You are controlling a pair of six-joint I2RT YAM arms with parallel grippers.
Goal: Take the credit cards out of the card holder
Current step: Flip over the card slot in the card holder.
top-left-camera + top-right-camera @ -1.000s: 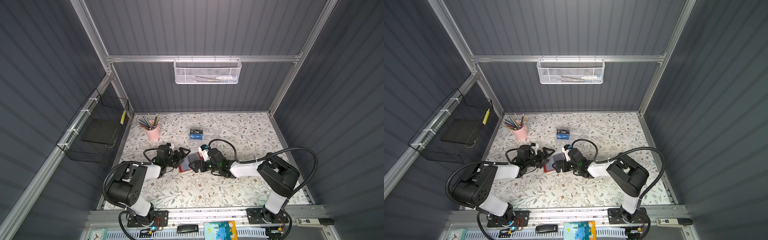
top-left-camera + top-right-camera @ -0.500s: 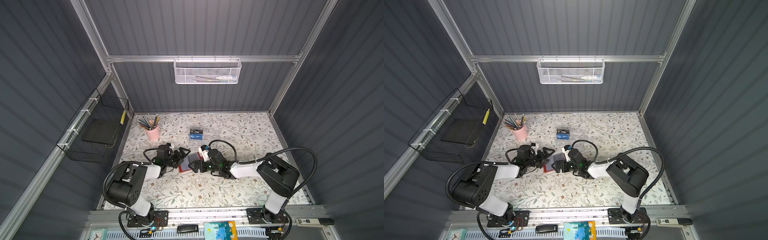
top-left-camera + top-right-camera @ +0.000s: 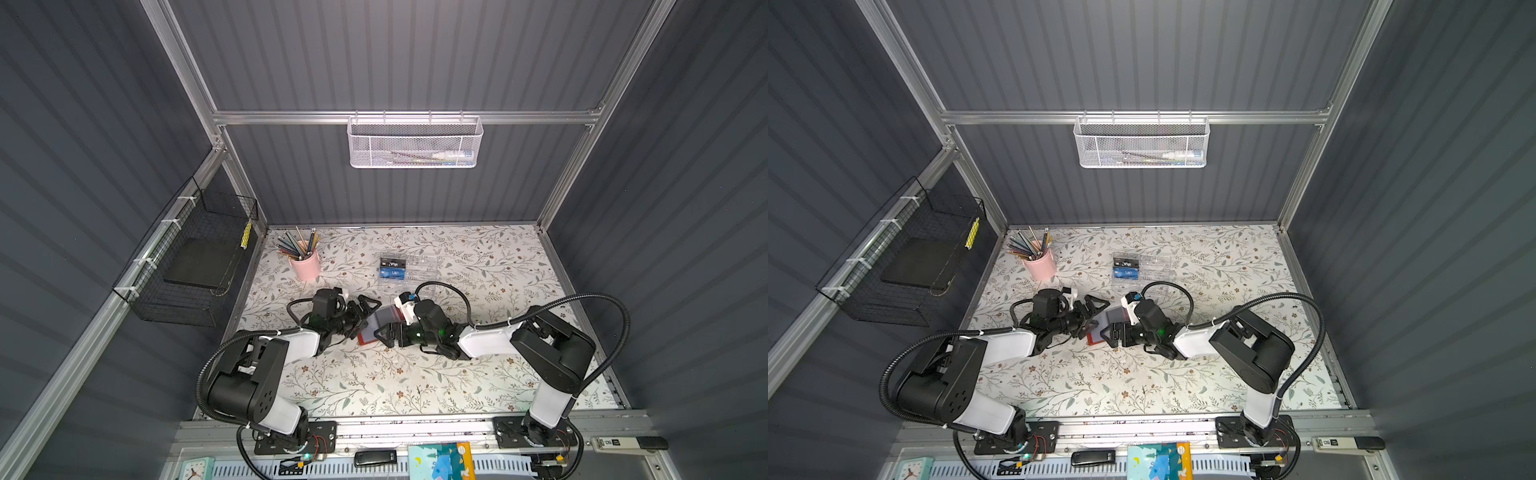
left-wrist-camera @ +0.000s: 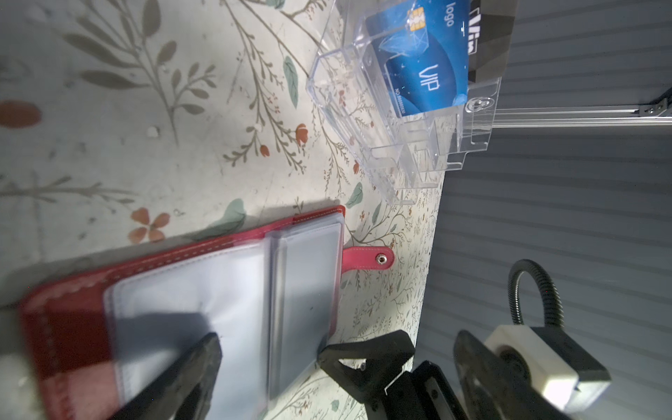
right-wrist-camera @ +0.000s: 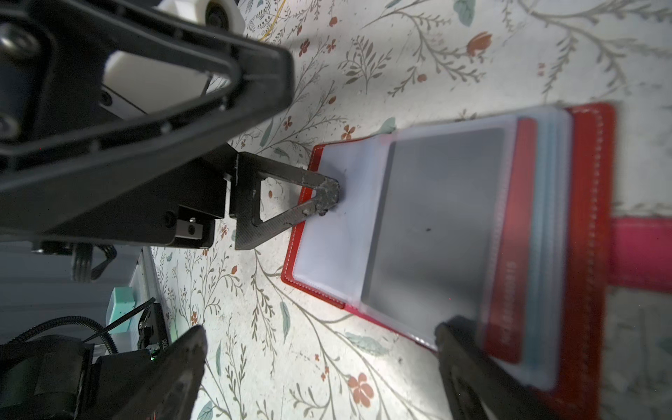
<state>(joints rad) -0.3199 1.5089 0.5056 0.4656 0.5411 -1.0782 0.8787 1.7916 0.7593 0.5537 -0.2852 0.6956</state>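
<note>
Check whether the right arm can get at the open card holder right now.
Likely yes: the right hand is open at the card holder, nothing between; the left hand only presses its far page.

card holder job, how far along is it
Done: a black VIP card and a blue VIP card sit in the clear acrylic box. In hand: the red leather-like card holder lies open; the left gripper rests a fingertip on its sleeve page, the right gripper is open at its edge, neither holding a card. Left: at least a red card still sleeved.
</note>
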